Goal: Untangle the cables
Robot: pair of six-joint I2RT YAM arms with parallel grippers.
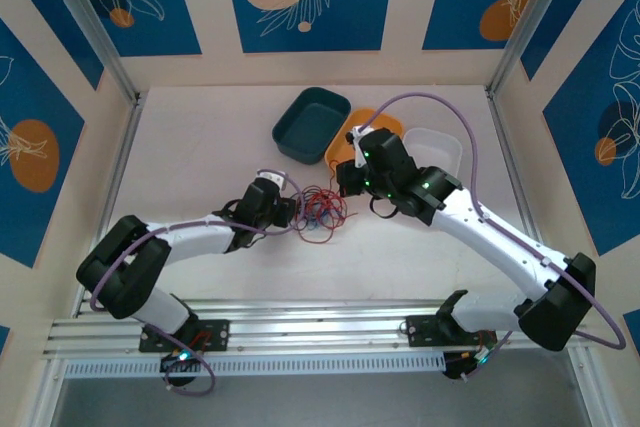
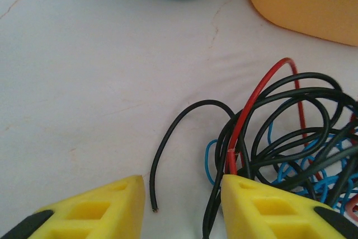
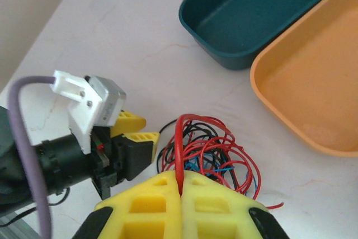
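Mid-table, top view: cables [image 1: 320, 212] sit in one red-black-blue knot between both grippers. Left gripper [image 1: 290, 213] is at the knot's 9 o'clock edge, and right gripper [image 1: 343, 189] is at its 1 o'clock; both are about equally near. Teal tray [image 1: 310, 125], orange tray [image 1: 378, 125] and white tub [image 1: 437, 147] lie at 12 to 2 o'clock, apart from the knot.

Left wrist view: left gripper [image 2: 182, 211] jaws partly open, nothing clamped. Black wire [image 2: 166, 138] drops its free end into the gap. Red wire [image 2: 240, 132] runs just beside the right-hand finger. Bulk of the cables [image 2: 296, 138] lies at 2 o'clock from the gap.

Right wrist view: right gripper [image 3: 182, 197] fully closed, pinching the red wire [image 3: 179, 149], which rises toward 12 o'clock into the cables [image 3: 210, 149]. Left gripper [image 3: 134, 135] is at 10 o'clock, at the knot's edge.

Judgement: the red wire's long axis runs straight away from the right fingers. The likely next need is to draw it back toward 6 o'clock while the left pins the bundle.
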